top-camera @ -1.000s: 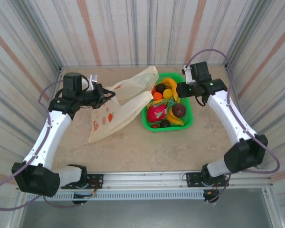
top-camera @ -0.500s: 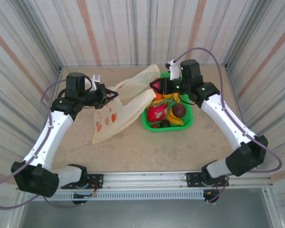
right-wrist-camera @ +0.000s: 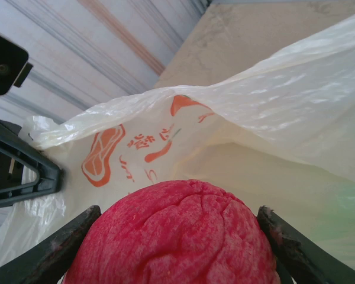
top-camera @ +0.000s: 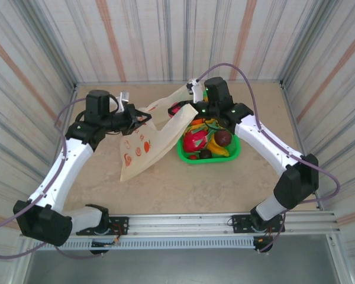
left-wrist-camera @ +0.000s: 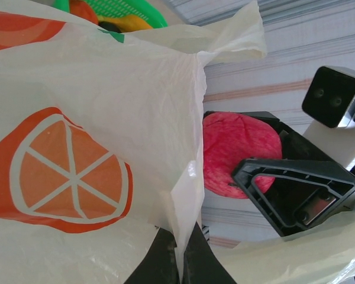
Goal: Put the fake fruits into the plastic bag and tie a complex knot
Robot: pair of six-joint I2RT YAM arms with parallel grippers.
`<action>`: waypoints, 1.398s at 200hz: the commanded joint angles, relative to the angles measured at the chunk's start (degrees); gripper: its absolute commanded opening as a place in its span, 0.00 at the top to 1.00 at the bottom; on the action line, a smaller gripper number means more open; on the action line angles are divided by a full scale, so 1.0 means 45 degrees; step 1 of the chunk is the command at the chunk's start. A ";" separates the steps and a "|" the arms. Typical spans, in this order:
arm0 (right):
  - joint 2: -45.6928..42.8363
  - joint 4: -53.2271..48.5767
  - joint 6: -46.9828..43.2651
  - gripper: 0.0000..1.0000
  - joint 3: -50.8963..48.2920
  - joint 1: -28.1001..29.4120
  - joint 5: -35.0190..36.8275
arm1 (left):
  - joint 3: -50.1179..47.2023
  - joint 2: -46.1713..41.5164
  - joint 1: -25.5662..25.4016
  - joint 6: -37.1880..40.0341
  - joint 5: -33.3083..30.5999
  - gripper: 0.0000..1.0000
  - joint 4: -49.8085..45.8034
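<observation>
Top: your left gripper [top-camera: 136, 117] pinches the plastic bag [top-camera: 157, 141] mouth up, just beside the green basket [top-camera: 222, 158].
Left wrist: film looks thin, floppy and slippery, so grip the rim fold.
Right wrist: right gripper [right-wrist-camera: 174, 239] clamps a red fruit [right-wrist-camera: 165, 213], probably rigid and light, at the opening.

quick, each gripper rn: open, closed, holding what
Left gripper: closed, pinching the edge of the thin cream plastic bag with orange fruit prints.
Right gripper: closed on a round pinkish-red plastic fruit.
</observation>
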 commanded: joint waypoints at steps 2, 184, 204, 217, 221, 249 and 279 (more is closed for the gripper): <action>0.0284 0.0550 0.0389 0.43 -0.0103 0.0202 -0.0360 | 0.0058 -0.0121 -0.0177 -0.0175 -0.0114 1.00 0.0411; 0.2348 0.0951 0.0525 0.14 -0.0834 0.1013 -0.0212 | -0.0328 0.0411 -0.0990 -0.0511 -0.0747 1.00 0.1369; 0.2305 0.0751 0.0388 0.11 -0.0775 0.1012 -0.0080 | -0.0444 0.0402 -0.0969 -0.0541 -0.0746 1.00 0.1427; 0.2223 0.0612 0.0310 0.11 -0.0726 0.0993 -0.0027 | -0.0469 0.0388 -0.0933 -0.0517 -0.0749 1.00 0.1409; 0.2183 0.0558 0.0310 0.11 -0.0700 0.0980 -0.0001 | -0.0487 0.0386 -0.0930 -0.0526 -0.0748 1.00 0.1408; 0.1896 0.0194 0.0189 0.11 -0.0523 0.0878 0.0193 | -0.0566 0.0359 -0.0852 -0.0432 -0.0749 1.00 0.1325; 0.1619 -0.0204 0.0100 0.11 -0.0424 0.0743 0.0335 | -0.0671 0.0225 -0.0774 -0.0281 -0.0727 1.00 0.1214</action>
